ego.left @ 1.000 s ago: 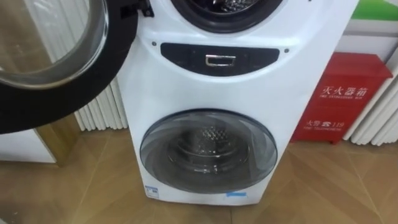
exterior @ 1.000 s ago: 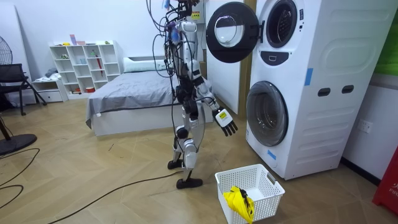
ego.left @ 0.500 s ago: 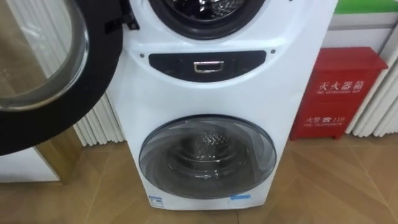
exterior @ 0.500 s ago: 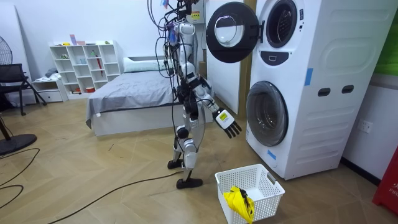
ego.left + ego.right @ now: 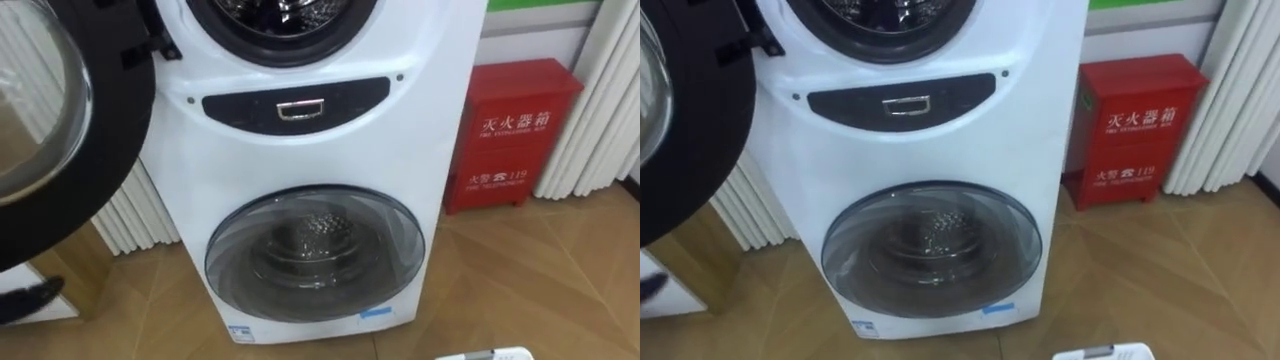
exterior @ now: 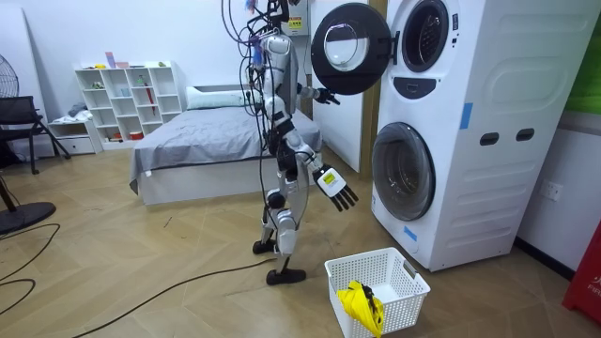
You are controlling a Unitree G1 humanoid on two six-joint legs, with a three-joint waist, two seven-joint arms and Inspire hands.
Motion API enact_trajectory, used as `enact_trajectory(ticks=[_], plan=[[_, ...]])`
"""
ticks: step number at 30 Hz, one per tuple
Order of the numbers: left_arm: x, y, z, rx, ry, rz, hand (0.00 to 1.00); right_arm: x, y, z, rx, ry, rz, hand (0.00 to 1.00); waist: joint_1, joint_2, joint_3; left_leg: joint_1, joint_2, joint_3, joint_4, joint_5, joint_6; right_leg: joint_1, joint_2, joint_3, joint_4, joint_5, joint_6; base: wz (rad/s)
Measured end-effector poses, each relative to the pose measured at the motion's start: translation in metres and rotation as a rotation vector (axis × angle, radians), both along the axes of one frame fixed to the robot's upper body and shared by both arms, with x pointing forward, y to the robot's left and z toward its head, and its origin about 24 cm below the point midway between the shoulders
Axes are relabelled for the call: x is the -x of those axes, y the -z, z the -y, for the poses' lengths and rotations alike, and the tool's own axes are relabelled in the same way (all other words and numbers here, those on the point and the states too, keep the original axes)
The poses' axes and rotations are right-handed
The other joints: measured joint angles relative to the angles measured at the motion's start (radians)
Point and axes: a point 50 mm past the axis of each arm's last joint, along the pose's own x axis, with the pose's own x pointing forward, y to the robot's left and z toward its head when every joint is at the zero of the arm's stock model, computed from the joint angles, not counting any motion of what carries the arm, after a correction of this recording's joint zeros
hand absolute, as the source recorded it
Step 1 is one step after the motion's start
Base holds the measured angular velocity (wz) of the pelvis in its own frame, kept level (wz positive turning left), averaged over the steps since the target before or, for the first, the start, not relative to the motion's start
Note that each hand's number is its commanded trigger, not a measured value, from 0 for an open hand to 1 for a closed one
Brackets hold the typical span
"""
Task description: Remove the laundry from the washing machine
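The right robot hand (image 6: 336, 192) is hanging low by the robot's hip. Its fingers are spread out and holding nothing, just like a moment ago. The left robot hand (image 6: 325, 95) is the one that is changing. It is now reaching up to the bottom edge of the open door (image 6: 347, 47), and a second ago it was not up there. It is too small for me to tell if its fingers are straight or curled. The robot is standing in front of the washing machine (image 6: 451, 131), facing it.

The head is turning too, so in the eye views everything is sliding to the left. A white corner of the basket (image 5: 480, 354) is now peeking in at the bottom. I think the robot is getting ready to go to the top hole (image 5: 280, 20) for more clothes, but no robot hand is inside it yet.

One yellow cloth (image 6: 360, 302) is lying in the basket on the floor (image 6: 141, 282), near the robot's feet. The top hole is getting cut off at the picture's edge. The part I can see is shiny metal, so I cannot tell if clothes are waiting inside. A dark shape (image 5: 30, 298) is showing under the open door at the lower left. It may be the left robot hand, but it is hard to make out.
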Motion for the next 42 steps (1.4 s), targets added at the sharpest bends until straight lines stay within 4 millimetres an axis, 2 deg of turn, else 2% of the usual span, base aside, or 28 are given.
enact_trajectory(ticks=[2,6,8,9,10,11,12,13,14,15,16,17,21,23,25,26,28,29,37,38,40,42], plan=[[-0.004,-0.006,0.001,0.005,0.011,0.000,0.00,0.008,-0.002,0.003,0.008,0.013,-0.003,0.00,0.010,0.000,0.0000,-0.002,0.001,-0.003,0.001,0.000,0.000,0.000,-0.004,-0.001,0.000,0.000,0.000,0.05],[-0.008,-0.014,0.000,-0.004,0.022,-0.005,0.00,0.011,-0.004,0.010,0.028,0.051,-0.006,0.00,0.011,-0.002,-0.0013,-0.015,0.001,-0.009,0.007,0.000,0.000,0.003,-0.007,0.009,-0.003,0.002,0.001,0.12],[-0.008,-0.017,-0.002,-0.008,0.020,-0.020,0.00,0.008,-0.006,0.010,0.031,0.053,0.012,0.00,0.014,-0.005,-0.0029,-0.025,0.000,-0.008,0.032,0.000,0.000,0.017,-0.012,0.045,-0.016,0.011,0.000,0.20],[-0.015,-0.020,0.000,-0.002,0.032,-0.029,0.00,0.008,-0.007,0.010,0.022,0.067,0.022,0.00,0.017,-0.024,-0.0014,-0.083,-0.019,-0.009,0.120,-0.018,0.007,0.034,-0.041,0.134,-0.040,0.021,0.000,0.66],[-0.031,-0.026,0.011,-0.005,0.085,-0.032,0.00,0.010,-0.008,0.015,0.024,0.100,0.030,0.00,0.025,-0.042,-0.0062,-0.161,-0.036,-0.031,0.092,-0.006,0.012,0.029,-0.063,0.206,-0.047,0.021,0.005,0.86],[-0.041,-0.031,0.017,-0.017,0.117,-0.019,0.00,0.011,-0.010,0.020,0.029,0.122,0.035,0.00,0.035,-0.038,-0.0057,-0.194,-0.038,-0.026,0.041,0.031,0.041,0.017,-0.064,0.202,-0.040,0.016,0.014,0.48],[-0.046,-0.042,0.018,-0.067,0.137,-0.001,0.00,0.015,-0.008,0.021,0.025,0.137,0.020,0.00,0.081,-0.040,-0.0056,-0.184,-0.042,0.025,0.040,0.063,0.045,-0.017,-0.075,0.177,-0.017,0.000,0.050,-0.09],[-0.046,-0.051,0.014,-0.119,0.123,0.001,0.00,0.015,-0.008,0.021,0.020,0.129,0.020,0.00,0.112,-0.040,-0.0059,-0.174,-0.037,0.018,0.044,0.064,0.045,-0.026,-0.072,0.101,-0.025,-0.004,0.054,-0.50],[-0.043,-0.060,0.006,-0.171,0.089,-0.005,0.00,0.010,-0.009,0.020,0.011,0.117,0.031,0.00,0.127,-0.033,-0.0022,-0.166,-0.026,-0.029,0.043,0.063,0.045,-0.055,-0.050,0.051,-0.051,0.016,0.036,-0.34],[-0.042,-0.063,0.002,-0.196,0.078,-0.021,0.00,0.008,-0.010,0.020,0.012,0.113,0.036,0.00,0.126,-0.030,-0.0014,-0.163,-0.022,-0.057,0.042,0.062,0.043,-0.078,-0.037,0.033,-0.067,0.049,0.028,-0.04],[-0.040,-0.064,-0.002,-0.223,0.062,-0.057,0.00,0.010,-0.011,0.023,0.026,0.114,0.031,0.00,0.119,-0.023,0.0007,-0.147,-0.020,-0.088,0.039,0.054,0.034,-0.110,-0.031,-0.012,-0.063,0.119,0.012,0.36],[-0.040,-0.064,-0.002,-0.227,0.064,-0.067,0.00,0.016,-0.011,0.028,0.051,0.122,0.008,0.00,0.111,-0.020,-0.0011,-0.132,-0.018,-0.085,0.034,0.053,0.031,-0.096,-0.028,-0.019,-0.037,0.113,0.013,0.36],[-0.043,-0.072,0.000,-0.262,0.074,-0.046,0.00,0.023,-0.011,0.035,0.089,0.098,-0.052,0.00,0.120,-0.026,-0.0025,-0.120,-0.014,-0.080,0.022,0.051,0.028,-0.081,-0.019,-0.026,-0.031,0.110,0.012,0.14],[-0.044,-0.076,0.002,-0.292,0.082,-0.051,0.00,0.023,-0.009,0.032,0.080,0.083,-0.062,0.00,0.114,-0.031,0.0015,-0.120,-0.016,-0.082,0.022,0.049,0.027,-0.080,-0.020,-0.031,-0.033,0.109,0.013,0.06],[-0.047,-0.086,0.006,-0.342,0.088,-0.025,0.00,0.013,-0.008,0.026,0.055,0.080,-0.039,0.00,0.094,-0.050,0.0149,-0.134,-0.021,-0.091,0.027,0.043,0.030,-0.079,-0.021,-0.050,-0.034,0.104,0.018,0.25],[-0.049,-0.089,0.008,-0.364,0.097,-0.019,0.00,0.012,-0.007,0.024,0.045,0.076,-0.035,0.00,0.094,-0.060,0.0150,-0.146,-0.023,-0.093,0.042,0.039,0.032,-0.082,-0.023,-0.052,-0.035,0.103,0.019,0.16],[-0.051,-0.092,0.013,-0.388,0.110,-0.014,0.00,0.012,-0.007,0.022,0.043,0.068,-0.037,0.00,0.093,-0.065,0.0156,-0.161,-0.026,-0.103,0.067,0.030,0.035,-0.081,-0.027,-0.057,-0.035,0.102,0.020,0.15],[-0.053,-0.093,0.017,-0.405,0.119,-0.016,0.00,0.012,-0.007,0.022,0.039,0.068,-0.040,0.00,0.086,-0.065,0.0156,-0.174,-0.031,-0.116,0.082,0.025,0.038,-0.080,-0.032,-0.075,-0.037,0.102,0.021,0.27],[-0.053,-0.092,0.041,-0.422,0.157,0.038,0.00,0.011,0.002,0.007,-0.004,0.001,-0.082,0.00,0.075,-0.060,0.0187,-0.185,-0.045,-0.142,0.099,0.017,0.053,-0.070,-0.049,-0.119,-0.030,0.102,0.027,0.19],[-0.048,-0.090,0.047,-0.422,0.174,0.046,0.00,0.009,0.004,0.007,-0.011,-0.002,-0.089,0.00,0.055,-0.056,0.0211,-0.186,-0.049,-0.142,0.098,0.020,0.057,-0.065,-0.056,-0.123,-0.030,0.102,0.028,0.43],[-0.042,-0.086,0.060,-0.406,0.207,0.074,0.00,0.009,0.003,0.008,-0.013,-0.006,-0.090,0.00,0.039,-0.050,0.0241,-0.185,-0.049,-0.139,0.089,0.024,0.068,-0.066,-0.067,-0.128,-0.024,0.101,0.030,0.46],[-0.029,-0.083,0.077,-0.384,0.226,0.120,0.00,0.005,0.004,0.005,-0.021,-0.023,-0.087,0.00,0.038,-0.050,0.0240,-0.182,-0.057,-0.139,0.075,0.031,0.079,-0.071,-0.079,-0.137,-0.015,0.099,0.036,0.26]])
